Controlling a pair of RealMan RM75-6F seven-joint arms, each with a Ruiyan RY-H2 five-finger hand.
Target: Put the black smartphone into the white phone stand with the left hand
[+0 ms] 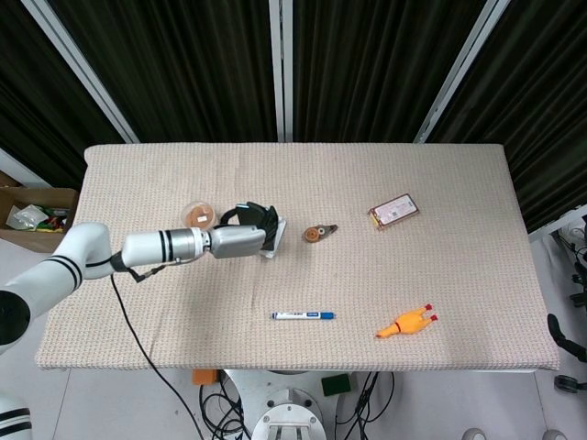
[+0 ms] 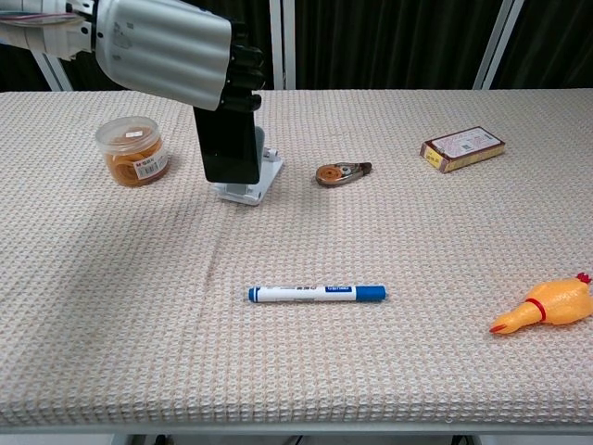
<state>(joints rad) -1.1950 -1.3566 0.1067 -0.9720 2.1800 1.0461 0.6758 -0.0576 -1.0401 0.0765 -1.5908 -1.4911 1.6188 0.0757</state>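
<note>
left hand: silver-shelled robot hand with black fingers [image 2: 176, 57], also in head view [image 1: 240, 238]. Fingers are wrapped round the top of the black slab smartphone [image 2: 229, 144], gripping it from above.
black smartphone: upright, screen face toward the chest camera, hanging below the fingers. Lower edge sits right at the white plastic phone stand [image 2: 255, 181]. Cannot tell whether it is seated in the stand's lip or just in front of it. In head view the phone is mostly hidden under the hand.
white phone stand: on the table's beige waffle-weave cloth [image 2: 139, 306], left of centre. Only the base and right edge show from the chest camera; the phone covers the rest. Head view shows a white sliver [image 1: 274, 240] at the fingertips.
right hand: not in either view.
clear round jar with orange contents [image 2: 134, 150]: left of the stand, apart from it.
brown correction-tape dispenser [image 2: 342, 173]: just right of the stand, not touching.
blue-and-white marker pen [image 2: 316, 294]: lying flat, nearer the front edge, well apart from the stand.
small flat box with red label [image 2: 462, 149]: far right side, rear.
yellow rubber chicken toy [image 2: 547, 307]: front right, on its side.
</note>
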